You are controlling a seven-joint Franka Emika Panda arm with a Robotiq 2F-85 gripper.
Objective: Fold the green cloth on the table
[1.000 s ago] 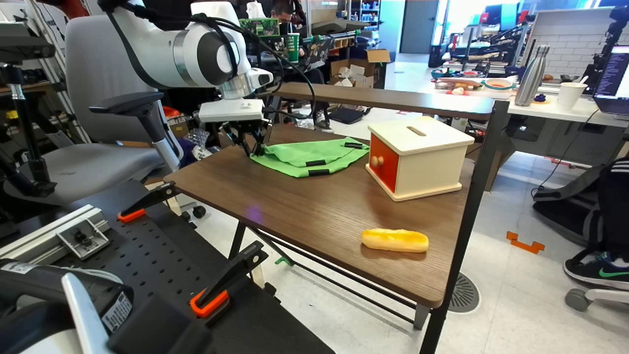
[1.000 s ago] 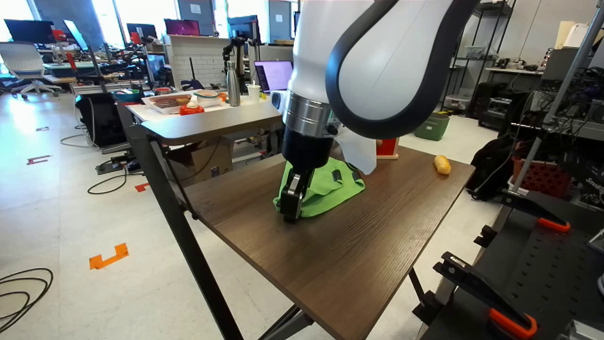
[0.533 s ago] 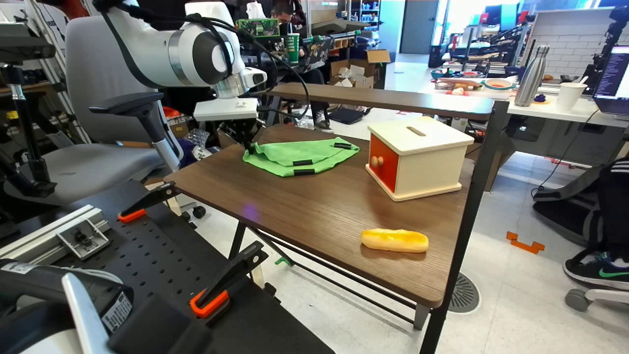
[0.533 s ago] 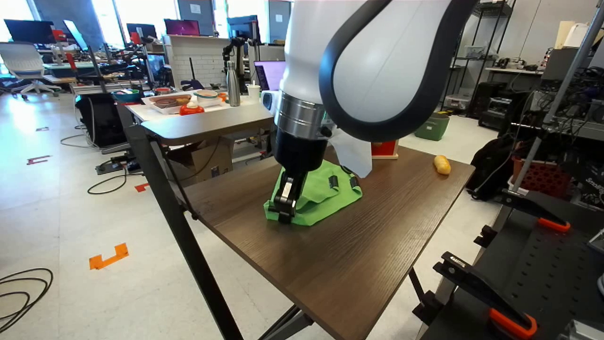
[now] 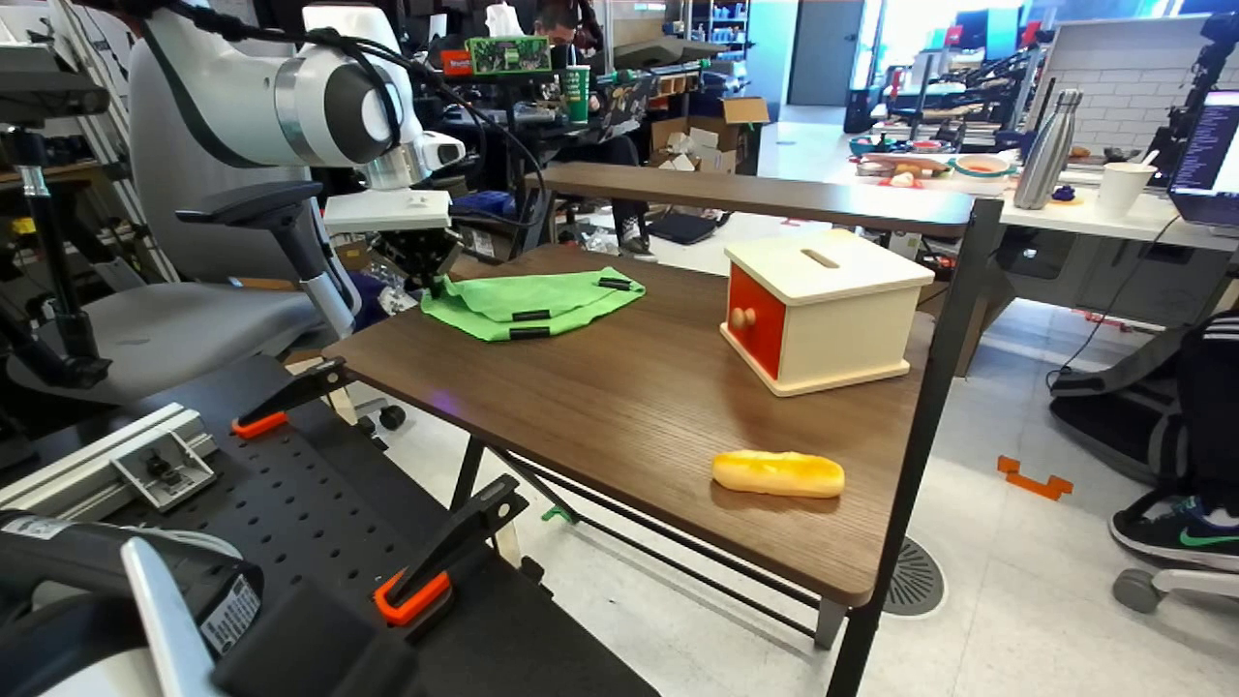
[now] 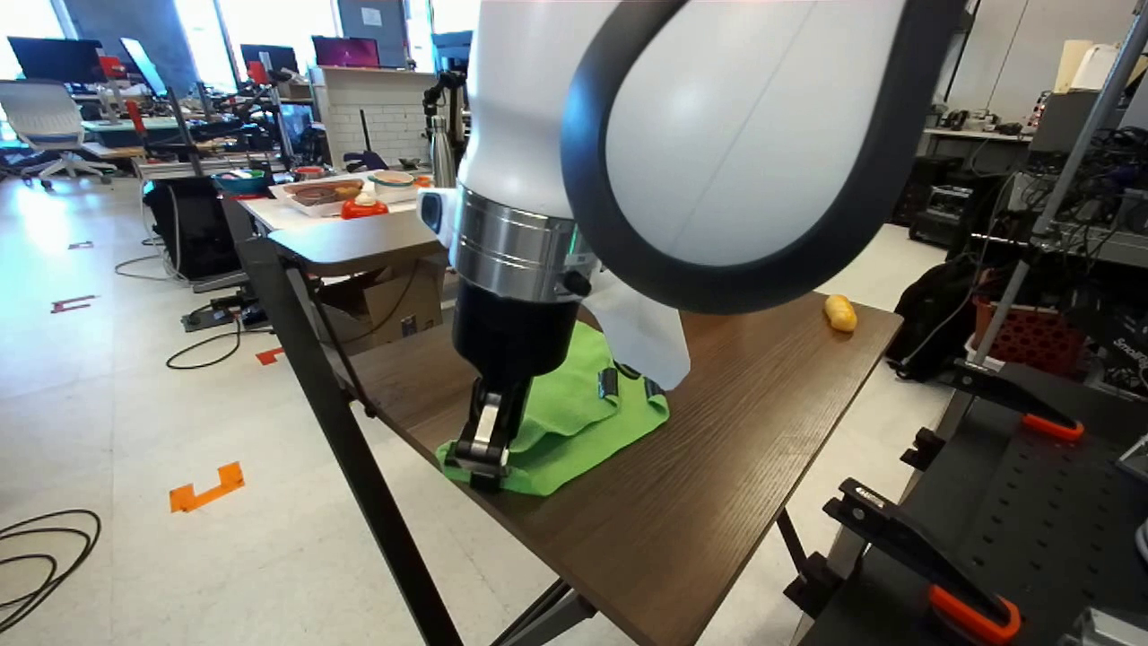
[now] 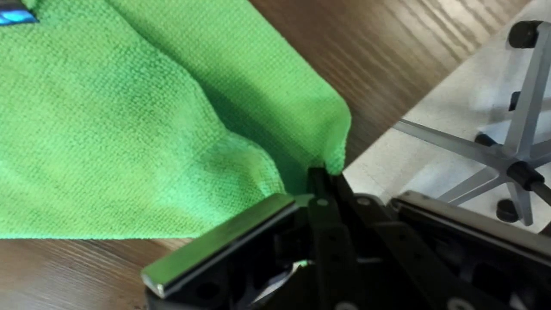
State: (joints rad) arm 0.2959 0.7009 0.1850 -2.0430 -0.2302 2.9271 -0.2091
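The green cloth [image 5: 484, 298] lies folded over itself on the brown table [image 5: 619, 397], with several black patches along its edges. It also shows in an exterior view [image 6: 569, 417], partly behind the arm, and in the wrist view [image 7: 120, 129]. My gripper [image 7: 329, 174] is shut on a corner of the cloth; the fingers are nearly together with green fabric pinched between the tips. In both exterior views the gripper [image 5: 431, 287] [image 6: 484, 471] is low, at the cloth's corner close to the table's edge. In the wrist view, a raised, wrinkled upper layer lies over a lower layer.
A wooden box [image 5: 842, 324] with a red door stands on the table. A yellow bread roll [image 5: 777, 474] lies near a table corner. A raised shelf [image 5: 755, 196] runs along one side. A grey chair [image 5: 213, 194] stands beside the table, by the arm.
The gripper has dragged the cloth across the table, away from the wooden box and toward the table's edge. The fingers have closed on its corner. The box and the bread roll have not moved.
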